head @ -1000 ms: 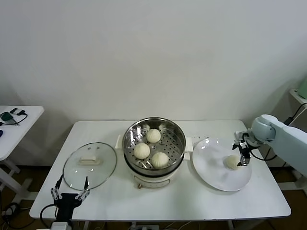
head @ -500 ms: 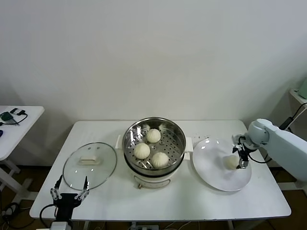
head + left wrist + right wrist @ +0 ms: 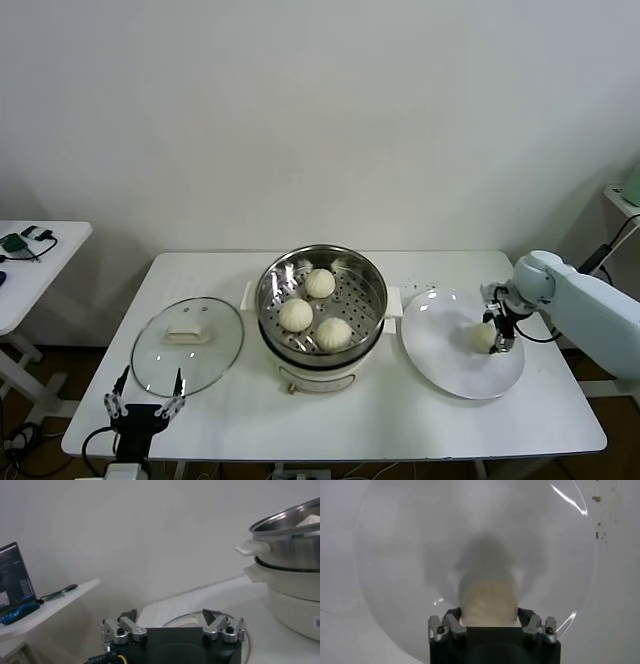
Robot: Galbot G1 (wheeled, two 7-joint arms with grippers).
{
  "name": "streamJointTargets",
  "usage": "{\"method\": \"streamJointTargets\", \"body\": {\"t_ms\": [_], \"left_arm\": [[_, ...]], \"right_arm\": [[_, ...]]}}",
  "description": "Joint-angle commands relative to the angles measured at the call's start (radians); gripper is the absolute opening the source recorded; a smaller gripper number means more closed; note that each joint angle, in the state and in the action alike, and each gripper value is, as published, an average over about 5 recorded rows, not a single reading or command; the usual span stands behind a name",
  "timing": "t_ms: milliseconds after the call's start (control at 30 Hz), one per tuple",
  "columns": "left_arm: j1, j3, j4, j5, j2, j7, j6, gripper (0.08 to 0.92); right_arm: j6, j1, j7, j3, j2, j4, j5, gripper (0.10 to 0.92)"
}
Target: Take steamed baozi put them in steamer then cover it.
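Observation:
Three steamed baozi (image 3: 320, 283), (image 3: 295, 314), (image 3: 334, 331) lie on the perforated tray of the steel steamer (image 3: 270, 285) at the table's middle. A fourth baozi (image 3: 481, 339) rests on the white plate (image 3: 445, 360) to the right. My right gripper (image 3: 496, 334) is down over it, one finger pressed against each side of the bun (image 3: 487, 600) in the right wrist view, where the gripper (image 3: 488, 616) sits low over the plate (image 3: 395, 555). My left gripper (image 3: 150, 382) is parked open and empty at the front left edge.
The glass lid (image 3: 188, 345) lies flat on the table left of the steamer, just beyond the left gripper (image 3: 170, 616). The steamer's side (image 3: 292, 550) shows in the left wrist view. A small side table (image 3: 30, 250) stands at far left.
My right gripper has lowered and shifted slightly towards the bun on the plate, ending with its fingers around it. The left arm and the three buns in the steamer have not moved.

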Motion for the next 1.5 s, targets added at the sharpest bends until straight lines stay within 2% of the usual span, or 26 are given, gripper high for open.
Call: {"method": "streamJointTargets", "body": {"t_ms": [33,200,467,667,933,1233,1500], "left_arm": [[0.001,0.0,-0.004,0.0,-0.001,0.0,0.0,0.823],[0.006,0.0,-0.013,-0.002,-0.002,0.0,0.001,0.823],[0.004,0.013,-0.028,-0.002,-0.003,0.0,0.003,0.823],[0.018,0.026,-0.046,-0.015,0.001,0.001,0.009,0.823],[0.036,0.033,-0.067,-0.023,0.008,0.002,0.015,0.823],[0.042,0.047,-0.081,-0.026,0.008,0.005,0.013,0.823],[0.032,0.045,-0.076,-0.037,0.016,0.005,0.015,0.823]], "right_arm": [[0.003,0.003,-0.002,0.002,0.001,-0.004,0.015,0.708],[-0.011,0.055,-0.001,-0.054,-0.03,0.046,0.082,0.684],[-0.07,0.431,0.017,-0.337,-0.044,0.164,0.359,0.67],[-0.118,0.711,0.042,-0.562,0.052,0.215,0.581,0.67],[-0.184,0.904,0.109,-0.736,0.229,0.294,0.817,0.67],[-0.237,0.923,0.169,-0.81,0.412,0.316,0.939,0.67],[-0.272,0.842,0.221,-0.84,0.5,0.29,0.945,0.668]]}}
